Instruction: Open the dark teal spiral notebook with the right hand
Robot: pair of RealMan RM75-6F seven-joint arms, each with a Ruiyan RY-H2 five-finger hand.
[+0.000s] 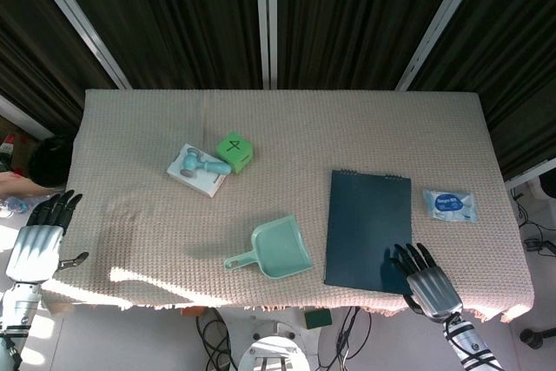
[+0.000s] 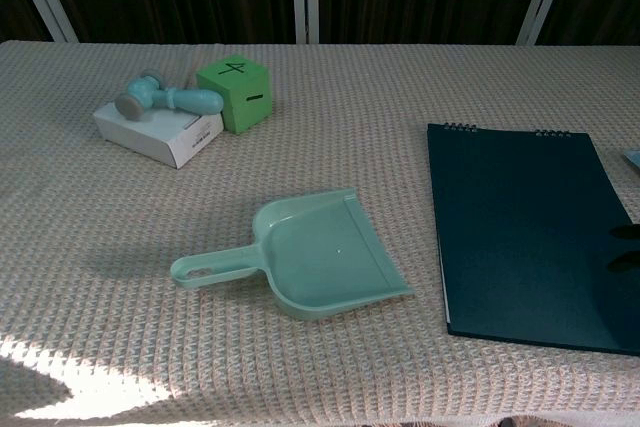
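Right hand (image 1: 428, 281) fingertips on closed notebook (image 1: 368, 228); green cube (image 1: 234, 152) reads "4".

I am looking at what seems to be a robot test lab rather than a home. A desk (image 1: 130, 215) draped in a beige waffle-weave cloth is standing before dark pleated curtains (image 1: 174, 15) framed by pale metal struts (image 1: 74, 10). Loose cables (image 1: 347, 327) are trailing on the pale floor toward six o'clock, and more wiring (image 1: 532, 236) is lying at about four o'clock beside the desk.
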